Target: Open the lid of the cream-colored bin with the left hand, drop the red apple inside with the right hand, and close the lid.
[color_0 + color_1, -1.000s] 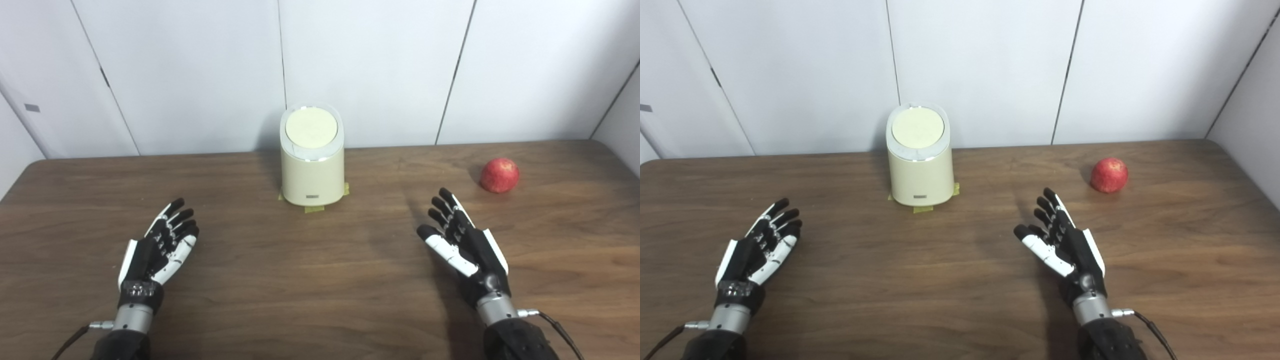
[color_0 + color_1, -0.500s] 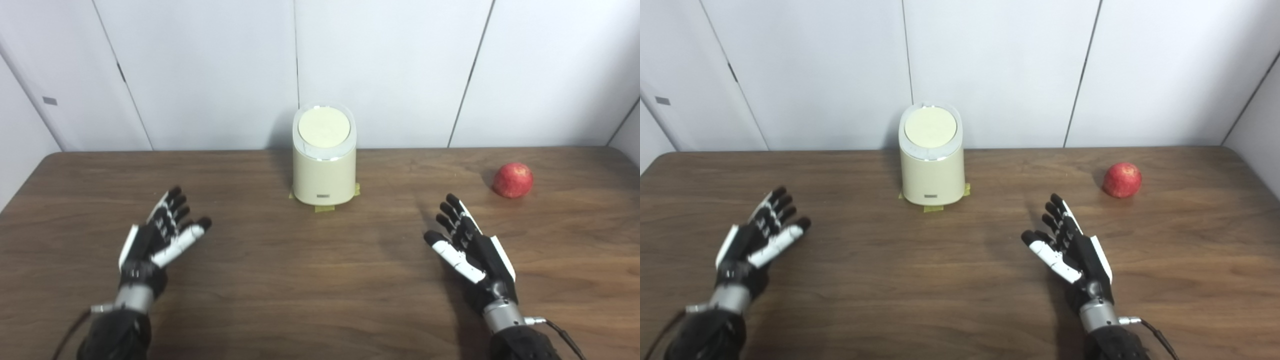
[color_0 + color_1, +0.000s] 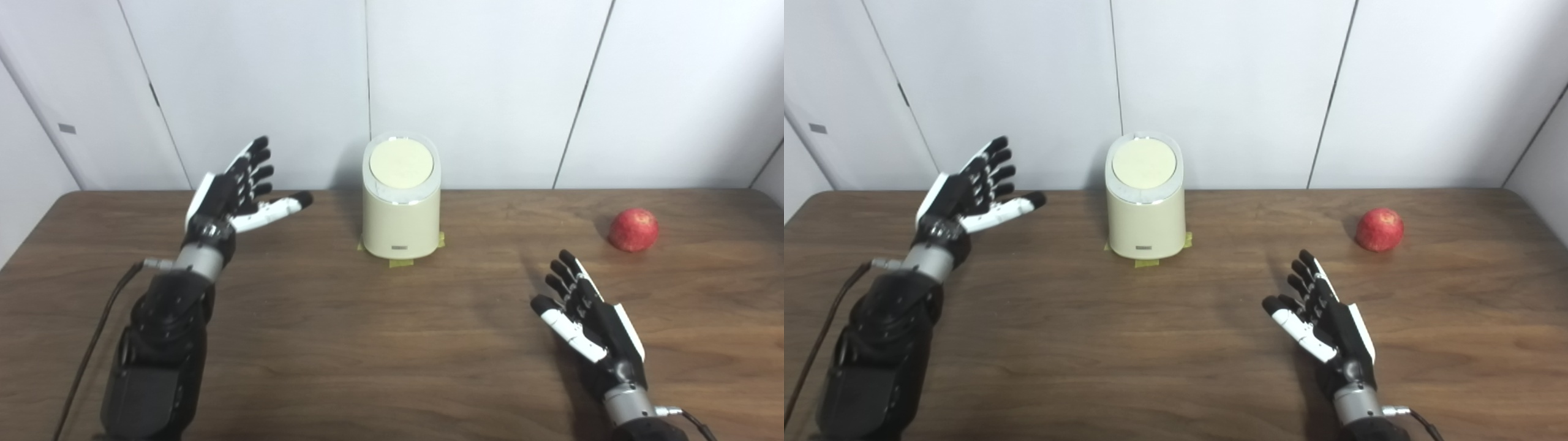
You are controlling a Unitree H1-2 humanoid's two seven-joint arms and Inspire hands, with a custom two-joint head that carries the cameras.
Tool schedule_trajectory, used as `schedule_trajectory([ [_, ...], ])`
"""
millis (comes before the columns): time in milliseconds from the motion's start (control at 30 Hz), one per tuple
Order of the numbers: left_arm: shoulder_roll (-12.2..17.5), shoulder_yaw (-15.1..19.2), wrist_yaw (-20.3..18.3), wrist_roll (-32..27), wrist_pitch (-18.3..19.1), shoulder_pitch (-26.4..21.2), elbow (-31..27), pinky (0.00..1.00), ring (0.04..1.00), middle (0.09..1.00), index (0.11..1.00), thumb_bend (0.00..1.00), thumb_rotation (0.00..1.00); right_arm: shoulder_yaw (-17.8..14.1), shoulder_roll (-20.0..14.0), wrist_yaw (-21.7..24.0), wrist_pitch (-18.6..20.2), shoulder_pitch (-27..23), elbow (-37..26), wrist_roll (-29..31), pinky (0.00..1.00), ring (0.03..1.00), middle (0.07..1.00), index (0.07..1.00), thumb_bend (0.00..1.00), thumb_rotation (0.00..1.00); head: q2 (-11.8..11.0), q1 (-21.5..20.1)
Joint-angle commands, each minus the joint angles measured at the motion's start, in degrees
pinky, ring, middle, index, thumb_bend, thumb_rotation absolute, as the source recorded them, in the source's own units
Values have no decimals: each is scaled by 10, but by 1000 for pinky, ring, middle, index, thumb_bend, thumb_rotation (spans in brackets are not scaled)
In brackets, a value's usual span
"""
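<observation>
Both cameras sit side by side up at the robot's head, looking forward and steeply down across the wooden desk (image 3: 380, 343) toward the white panelled wall (image 3: 478, 86) at the far side. They stand a little apart, so the same scene slides sideways between them: the cream bin (image 3: 401, 199) lies just right of centre in the left eye view and just left of centre in the right eye view. Each takes in the desk up to the wall, with both arms coming up from the bottom edge. They share nearly everything: bin, apple (image 3: 1379, 229), left hand (image 3: 968, 187) and right hand (image 3: 1323, 315). The right eye view shows more of the far right corner.
</observation>
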Motion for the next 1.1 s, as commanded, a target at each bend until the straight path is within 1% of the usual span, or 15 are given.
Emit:
schedule_trajectory([
  [0, 10, -4, -1, 17, 2, -50, 3, 842, 908, 955, 966, 924, 209, -2, 0, 4, -23, -10, -9, 7, 820, 931, 945, 943, 615, 391, 1, -1],
  [100, 7, -18, -4, 33, 13, -82, 25, 867, 934, 967, 966, 922, 176, 0, -2, 3, -25, -10, -9, 0, 820, 929, 943, 944, 614, 406, 1, 0],
  [167, 9, -35, -5, 55, 16, -107, 48, 853, 934, 963, 963, 926, 179, 2, -3, 1, -26, -10, -8, -6, 821, 929, 941, 943, 612, 409, 1, 0],
  [267, 6, -50, -9, 74, 21, -140, 77, 840, 929, 958, 961, 928, 172, 1, 0, -1, -24, -9, -11, -6, 819, 922, 936, 941, 605, 399, 1, -1],
  [433, -4, -63, -19, 84, 26, -194, 128, 863, 936, 963, 966, 914, 143, 2, 3, -2, -22, -9, -10, -5, 814, 922, 937, 940, 605, 388, 1, -3],
  [533, -10, -72, -27, 102, 25, -224, 163, 851, 934, 953, 957, 923, 134, 2, 3, -1, -27, -9, -8, -6, 834, 931, 943, 946, 615, 408, 1, -4],
  [567, -12, -74, -30, 105, 25, -233, 175, 848, 935, 957, 957, 917, 126, 2, 4, -2, -25, -9, -9, -7, 825, 925, 938, 942, 619, 413, 1, -5],
  [700, -15, -91, -40, 121, 25, -263, 214, 819, 932, 962, 959, 911, 122, 4, 6, -4, -26, -9, -10, -11, 818, 920, 937, 942, 613, 402, 0, -9],
  [833, -24, -96, -43, 123, 25, -287, 247, 811, 924, 960, 956, 912, 101, 7, 7, -3, -25, -7, -14, -16, 827, 926, 940, 944, 604, 406, 1, -12],
  [967, -25, -108, -57, 141, 26, -308, 268, 842, 929, 960, 956, 897, 105, 8, 10, -4, -25, -7, -15, -16, 831, 927, 943, 947, 604, 405, 3, -16],
  [1000, -25, -115, -65, 154, 26, -319, 278, 848, 930, 960, 956, 895, 104, 8, 11, -5, -23, -7, -16, -16, 833, 928, 944, 948, 604, 401, 3, -18],
  [1067, -29, -118, -80, 173, 26, -335, 295, 914, 960, 960, 953, 891, 87, 9, 12, -6, -22, -7, -17, -20, 823, 925, 940, 946, 607, 403, 4, -19],
])
